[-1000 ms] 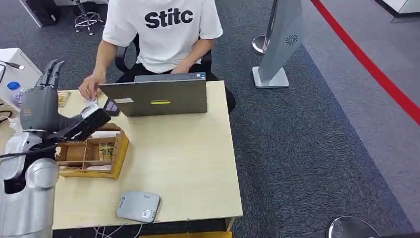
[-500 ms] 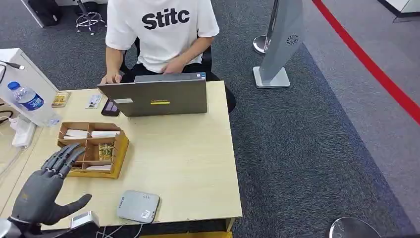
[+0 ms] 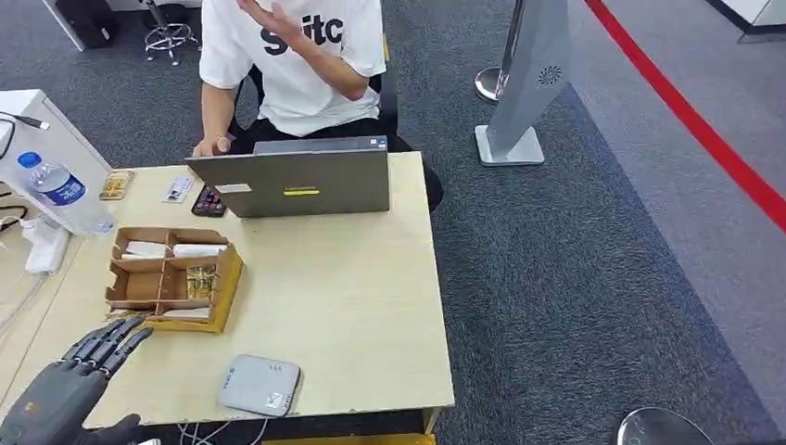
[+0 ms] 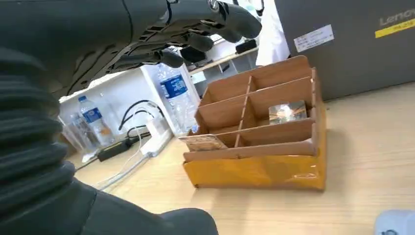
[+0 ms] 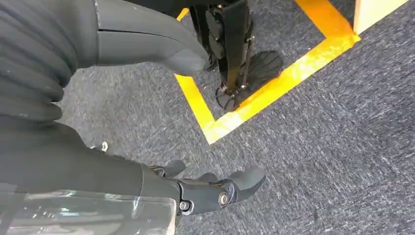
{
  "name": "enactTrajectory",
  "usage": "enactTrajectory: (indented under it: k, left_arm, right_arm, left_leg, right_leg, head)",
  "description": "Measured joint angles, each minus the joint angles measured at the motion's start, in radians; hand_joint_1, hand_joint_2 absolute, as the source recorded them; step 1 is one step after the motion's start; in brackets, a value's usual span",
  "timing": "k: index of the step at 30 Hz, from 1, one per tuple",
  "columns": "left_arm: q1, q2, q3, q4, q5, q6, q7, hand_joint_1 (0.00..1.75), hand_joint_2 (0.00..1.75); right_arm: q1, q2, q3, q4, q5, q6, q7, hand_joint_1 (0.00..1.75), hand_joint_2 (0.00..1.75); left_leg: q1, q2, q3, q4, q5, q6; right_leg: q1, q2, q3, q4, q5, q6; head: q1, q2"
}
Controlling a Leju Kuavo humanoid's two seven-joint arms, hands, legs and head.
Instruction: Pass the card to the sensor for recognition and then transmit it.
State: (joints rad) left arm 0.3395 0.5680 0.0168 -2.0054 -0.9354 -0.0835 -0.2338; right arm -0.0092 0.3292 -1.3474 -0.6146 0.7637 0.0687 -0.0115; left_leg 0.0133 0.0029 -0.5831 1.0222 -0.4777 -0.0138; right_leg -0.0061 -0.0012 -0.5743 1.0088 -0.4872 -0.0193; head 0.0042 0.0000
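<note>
Now | card by laptop | left hand fingers close together, empty

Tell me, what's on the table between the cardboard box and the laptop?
A card and a small dark object. In the head view, they lie between the cardboard box and the laptop.

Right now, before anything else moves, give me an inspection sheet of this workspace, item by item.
Surface: light wooden table, its right half bare.
Job's things: grey sensor pad at the near edge; cardboard divider box with cards in its compartments.
Clutter: open laptop, water bottle, small items beside the laptop.
Hands: left hand open and holding nothing, low at the near left corner; right hand hangs over the carpet, open, holding nothing.
Cables: white power strip and leads left of the table.
Surroundings: seated person behind the laptop; grey carpet, red floor line.
</note>
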Motion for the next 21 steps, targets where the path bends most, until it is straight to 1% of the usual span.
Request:
enactTrajectory:
  k: [2,4,7,9,11,13,15,18,21]
  left_arm:
    - [0.014,0.010,0.010,0.015,-0.030,0.017,0.005,0.00,1.75]
    - [0.012,0.010,0.013,0.031,-0.074,0.049,0.015,0.00,1.75]
    - [-0.006,-0.004,0.014,0.072,-0.138,0.100,0.019,0.00,1.75]
    - [-0.031,-0.022,0.016,0.121,-0.168,0.122,0.019,0.00,1.75]
    - [-0.051,-0.040,0.019,0.168,-0.197,0.159,0.010,0.00,1.75]
    - [-0.078,-0.068,0.028,0.218,-0.237,0.216,-0.008,0.00,1.75]
    - [-0.112,-0.105,0.038,0.272,-0.280,0.267,-0.024,0.00,1.75]
    - [-0.166,-0.149,0.049,0.354,-0.327,0.301,-0.029,0.00,1.75]
    - [-0.219,-0.179,0.062,0.435,-0.359,0.304,-0.021,0.00,1.75]
  right_arm:
    - [-0.004,-0.002,-0.005,0.002,0.014,0.001,-0.006,0.00,1.75]
    - [-0.004,-0.002,-0.005,0.003,0.022,0.004,-0.010,0.00,1.75]
    - [-0.004,-0.002,-0.006,0.002,0.036,0.019,-0.010,0.00,1.75]
    - [-0.005,0.002,-0.006,-0.002,0.047,0.031,-0.010,0.00,1.75]
    - [-0.004,0.004,-0.010,-0.006,0.051,0.037,-0.010,0.00,1.75]
    - [-0.005,0.006,-0.017,-0.008,0.063,0.044,-0.010,0.00,1.75]
    - [-0.005,0.008,-0.022,-0.007,0.074,0.048,-0.012,0.00,1.75]
    - [-0.007,0.010,-0.029,-0.007,0.091,0.056,-0.027,0.00,1.75]
    - [-0.010,0.009,-0.034,-0.006,0.104,0.059,-0.037,0.00,1.75]
  left_leg:
    - [0.000,0.001,0.000,0.000,0.000,0.000]
    - [0.000,0.000,0.000,0.000,0.000,0.000]
    - [0.000,0.000,0.000,0.000,0.000,0.000]
    - [0.000,0.000,0.001,0.000,0.000,0.000]
    - [0.000,0.000,0.001,0.000,0.000,0.000]
    - [0.000,0.000,0.001,0.000,0.000,0.000]
    - [0.000,-0.001,0.001,0.000,0.000,0.000]
    - [0.000,-0.001,0.001,0.000,0.000,0.000]
    - [0.000,-0.001,0.001,0.000,0.000,0.000]
  right_leg:
    - [0.000,0.000,0.000,0.000,0.000,0.000]
    - [0.000,0.000,0.000,0.000,0.000,0.000]
    - [0.000,-0.001,0.000,0.000,0.000,0.000]
    - [0.000,-0.001,0.001,0.000,0.000,0.000]
    - [0.000,-0.001,0.001,0.000,0.000,0.000]
    - [0.000,-0.001,0.001,0.000,0.000,0.000]
    - [0.000,-0.001,0.002,0.000,0.000,0.000]
    - [0.000,-0.001,0.002,0.000,0.000,0.000]
    - [0.000,-0.001,0.002,0.000,0.000,0.000]
  head:
    - [-0.002,0.000]
    - [-0.001,0.000]
    - [-0.002,0.000]
    - [-0.002,0.000]
    - [-0.001,0.000]
    - [-0.002,0.000]
    - [-0.001,0.000]
    - [-0.001,0.000]
    - [-0.001,0.000]
